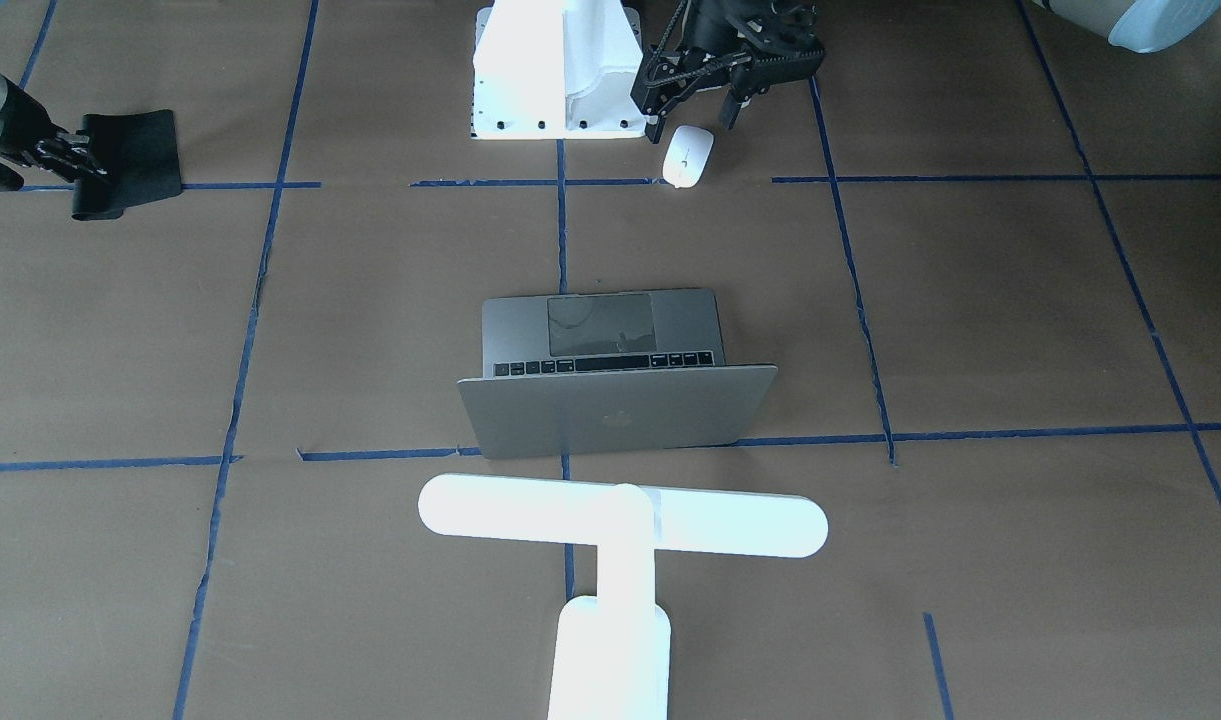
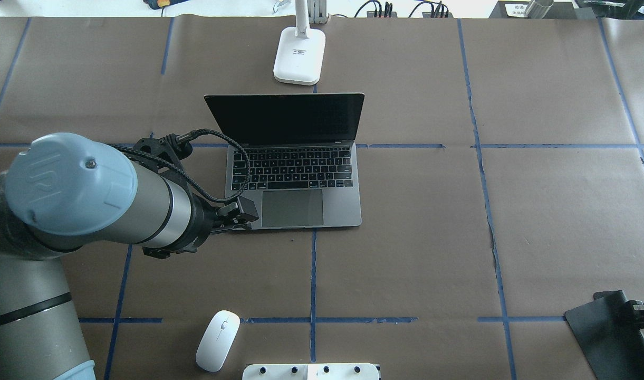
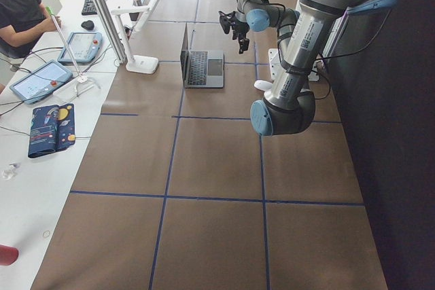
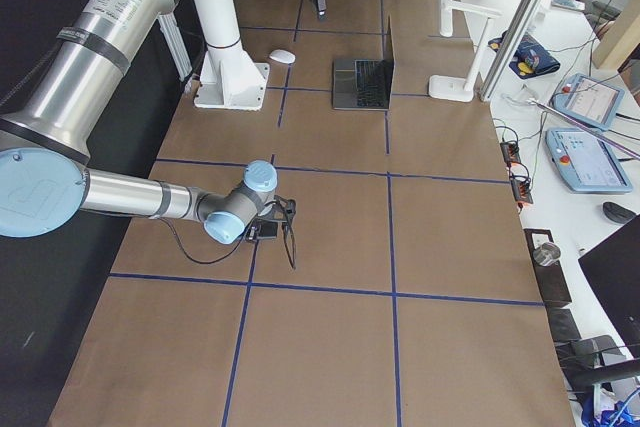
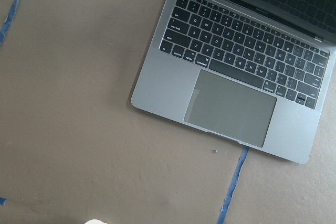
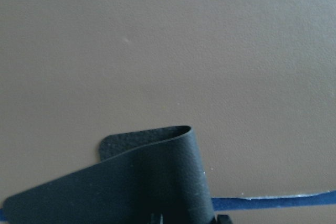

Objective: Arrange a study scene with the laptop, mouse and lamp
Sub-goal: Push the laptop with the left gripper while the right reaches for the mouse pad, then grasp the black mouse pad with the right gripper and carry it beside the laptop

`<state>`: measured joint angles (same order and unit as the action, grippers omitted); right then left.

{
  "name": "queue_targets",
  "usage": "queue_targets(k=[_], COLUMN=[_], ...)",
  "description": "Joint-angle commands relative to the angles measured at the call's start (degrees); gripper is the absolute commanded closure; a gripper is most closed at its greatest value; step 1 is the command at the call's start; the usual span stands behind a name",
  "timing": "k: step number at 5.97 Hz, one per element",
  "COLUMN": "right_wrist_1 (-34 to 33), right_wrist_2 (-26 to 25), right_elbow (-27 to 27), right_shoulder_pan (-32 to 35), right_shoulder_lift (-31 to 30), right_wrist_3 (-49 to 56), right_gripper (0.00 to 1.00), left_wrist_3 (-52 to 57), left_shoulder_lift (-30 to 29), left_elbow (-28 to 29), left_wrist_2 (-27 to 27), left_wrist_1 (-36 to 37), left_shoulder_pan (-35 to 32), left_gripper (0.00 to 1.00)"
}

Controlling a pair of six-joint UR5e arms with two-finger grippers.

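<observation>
Laptop open; right fingers pinch black mat.

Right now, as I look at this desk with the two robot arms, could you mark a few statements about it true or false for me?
1. The laptop is open. True.
2. The mouse lies on the black mat. False: it lies on the bare brown table near the robot's base, far from the mat.
3. The lamp stands behind the laptop's screen. True.
4. The left gripper holds the mouse. False: it is open and empty, hovering apart from the mouse.
5. The right gripper grips the black mat. True.
</observation>
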<state>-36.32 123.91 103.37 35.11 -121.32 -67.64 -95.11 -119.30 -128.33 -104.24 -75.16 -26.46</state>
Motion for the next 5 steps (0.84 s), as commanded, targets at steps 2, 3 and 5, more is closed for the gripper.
queue_targets(k=[2, 3, 5], right_wrist_1=[3.2, 4.0, 7.2], right_wrist_2=[-0.1, -0.2, -0.7], right_elbow=[0.1, 0.3, 3.7], right_shoulder_pan=[0.1, 0.1, 0.3], right_shoulder_lift=[-1.5, -1.7, 0.3], right_wrist_3=[0.0, 0.0, 0.0], right_gripper=[0.97, 1.0, 1.0], left_wrist_3=[0.0, 0.1, 0.1], left_shoulder_lift=[-0.1, -0.1, 0.0], left_elbow=[0.0, 0.0, 0.0], left_wrist_2=[0.0, 0.0, 0.0], left_wrist_1=[0.0, 0.0, 0.0], left_shoulder_pan=[0.0, 0.0, -0.1], left_gripper=[0.0, 0.0, 0.0])
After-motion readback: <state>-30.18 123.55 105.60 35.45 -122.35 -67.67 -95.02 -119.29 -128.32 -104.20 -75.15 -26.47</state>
